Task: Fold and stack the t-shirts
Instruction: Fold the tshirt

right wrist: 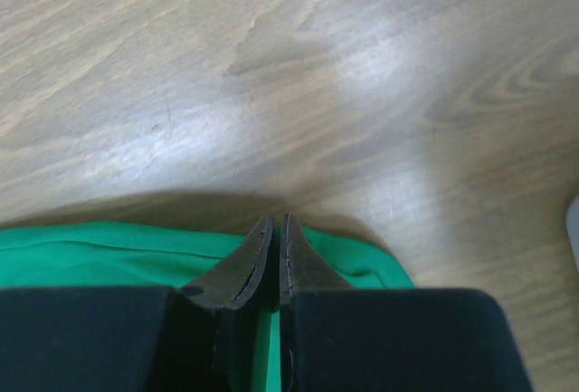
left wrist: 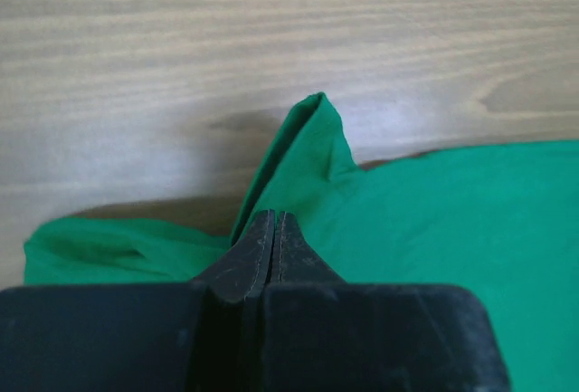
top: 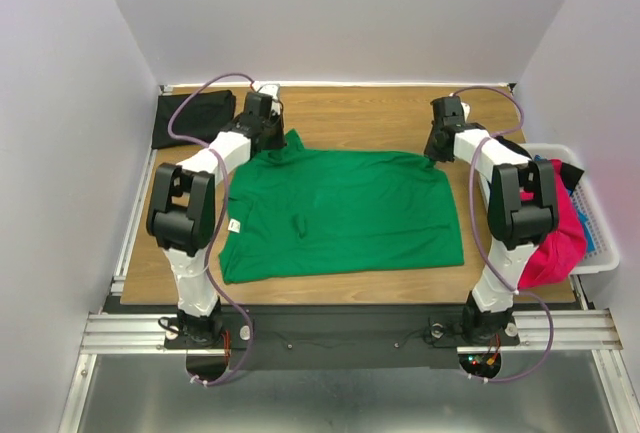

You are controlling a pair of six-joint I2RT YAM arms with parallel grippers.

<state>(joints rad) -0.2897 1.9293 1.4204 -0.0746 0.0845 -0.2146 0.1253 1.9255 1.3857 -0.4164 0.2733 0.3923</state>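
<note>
While the green t-shirt (top: 340, 213) lies spread flat on the surface (top: 370, 113), left tool (left wrist: 274, 220) pinches its far-left corner, cloth peaked up. Right tool (right wrist: 274, 222) clamped tight on far-right edge. Black t-shirt (top: 193, 118) folded, far-left corner.

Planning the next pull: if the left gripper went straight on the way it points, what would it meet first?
The raised fold of the green t-shirt just ahead of the left gripper, then probably the wooden table beyond; depth is unclear.
</note>
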